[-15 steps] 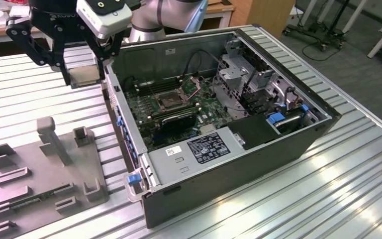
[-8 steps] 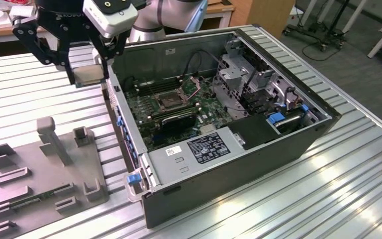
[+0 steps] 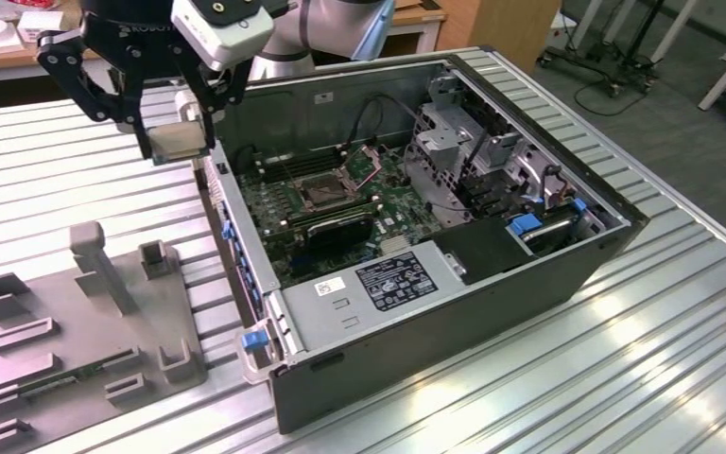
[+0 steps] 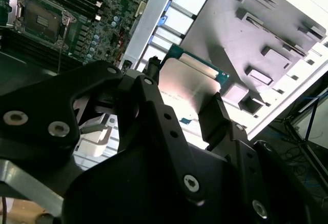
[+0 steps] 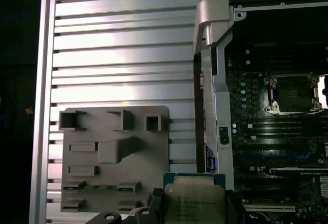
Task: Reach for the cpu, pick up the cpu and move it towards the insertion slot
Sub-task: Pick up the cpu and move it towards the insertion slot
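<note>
The claw (image 3: 174, 128) is closed on the cpu (image 3: 175, 142), one black finger (image 4: 218, 119) pressed against each of two opposite edges, and carries it in the air above the slatted aluminium tabletop (image 3: 60, 180), just outside the wall of the open computer case (image 3: 464, 312). In the first wrist view the cpu (image 5: 195, 203) hangs level with its silvery printed face toward the camera, green rim visible; in the second wrist view its pale flat face (image 4: 187, 88) catches a strong reflection. The insertion slot (image 3: 321, 194), a dark square socket in a silver frame on the green motherboard (image 3: 337, 222), lies inside the case, well apart from the chip, toward the exterior view's right. The grey parts fixture (image 3: 79, 331) rests on the tabletop below, with a thin green memory stick (image 3: 54, 380) lying in one of its grooves.

Risks, as judged from this pose: the grip acts only on thin edges, so a jolt could tilt or drop the chip. The case wall stands between chip and socket; a low path would strike it. Any rotation in the grasp would leave the chip misaligned with the socket frame.
</note>
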Controlling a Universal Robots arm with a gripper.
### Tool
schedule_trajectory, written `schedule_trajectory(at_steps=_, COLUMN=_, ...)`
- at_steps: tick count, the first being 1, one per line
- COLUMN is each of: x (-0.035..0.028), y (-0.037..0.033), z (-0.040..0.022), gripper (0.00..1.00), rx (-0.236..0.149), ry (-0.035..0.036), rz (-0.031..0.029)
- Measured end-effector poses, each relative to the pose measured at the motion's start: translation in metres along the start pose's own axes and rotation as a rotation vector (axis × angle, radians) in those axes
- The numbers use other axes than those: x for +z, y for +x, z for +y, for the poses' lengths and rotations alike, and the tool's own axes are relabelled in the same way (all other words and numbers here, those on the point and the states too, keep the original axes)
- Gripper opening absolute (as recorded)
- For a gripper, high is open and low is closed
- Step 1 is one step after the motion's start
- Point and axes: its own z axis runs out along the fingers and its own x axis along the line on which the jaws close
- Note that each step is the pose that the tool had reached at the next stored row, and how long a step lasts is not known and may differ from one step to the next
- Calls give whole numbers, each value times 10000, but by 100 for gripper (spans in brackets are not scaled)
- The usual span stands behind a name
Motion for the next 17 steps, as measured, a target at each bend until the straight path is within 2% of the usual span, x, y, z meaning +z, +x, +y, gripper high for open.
schedule_trajectory(at_steps=17, x=3, y=-193, z=9, gripper=54, rx=0, ry=0, rz=1)
